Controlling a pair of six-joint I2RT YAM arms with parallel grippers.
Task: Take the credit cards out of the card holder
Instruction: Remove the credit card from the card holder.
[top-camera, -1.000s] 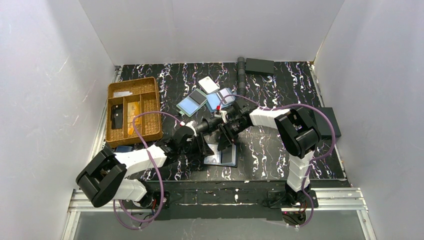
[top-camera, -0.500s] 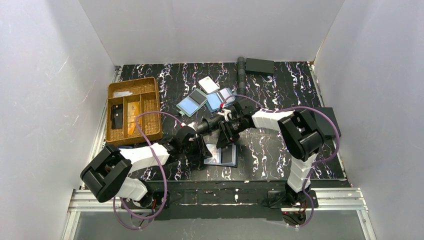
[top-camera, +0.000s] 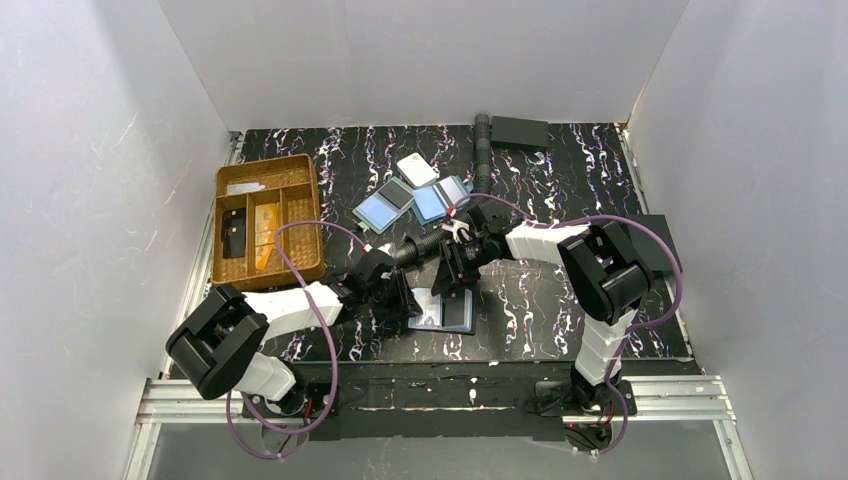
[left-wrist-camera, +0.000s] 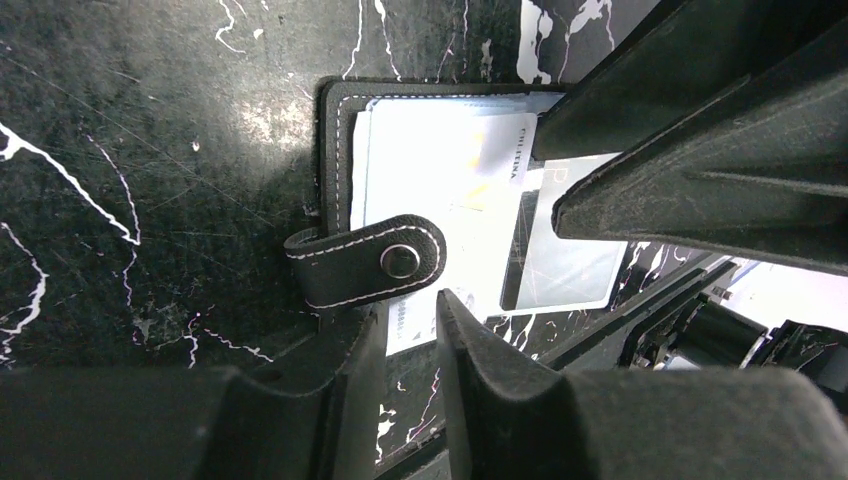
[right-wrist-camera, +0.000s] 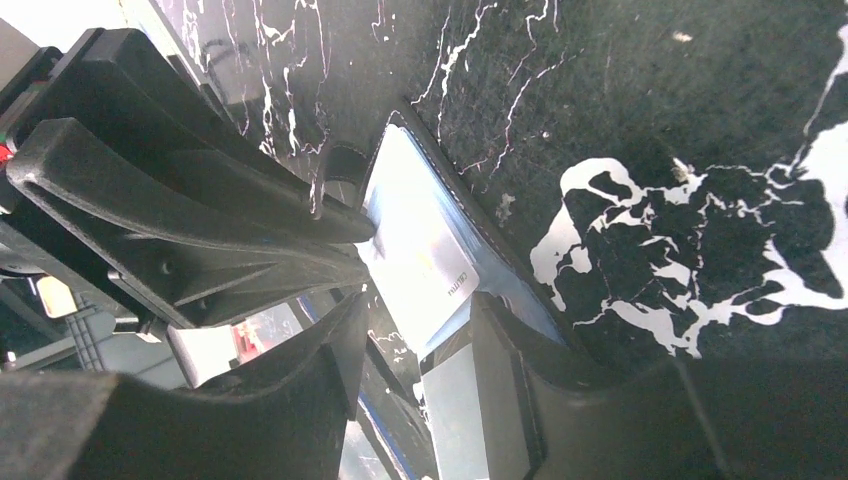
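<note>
The card holder (top-camera: 447, 311) lies open on the black marbled table, between the two grippers. In the left wrist view its stitched black edge (left-wrist-camera: 335, 150) and snap strap (left-wrist-camera: 370, 262) show. A pale light blue credit card (left-wrist-camera: 440, 190) sticks partly out of its pocket. My left gripper (left-wrist-camera: 410, 330) stands at the holder's strap side, its jaws a narrow gap apart over the card's corner. My right gripper (right-wrist-camera: 420, 340) is open, with the card's printed end (right-wrist-camera: 425, 250) between its fingers. An orange-to-tan card (top-camera: 266, 236) lies in the wicker tray.
The wicker tray (top-camera: 300, 175) stands at the left. Two blue-and-dark flat rectangles (top-camera: 385, 207) and a small white tag (top-camera: 416, 169) lie behind the grippers. Black boxes sit at the back (top-camera: 520, 131) and at the right edge (top-camera: 660, 250).
The left arm has shifted a little right, toward the holder. The right gripper has shifted a little right and back. The holder has stayed in place.
</note>
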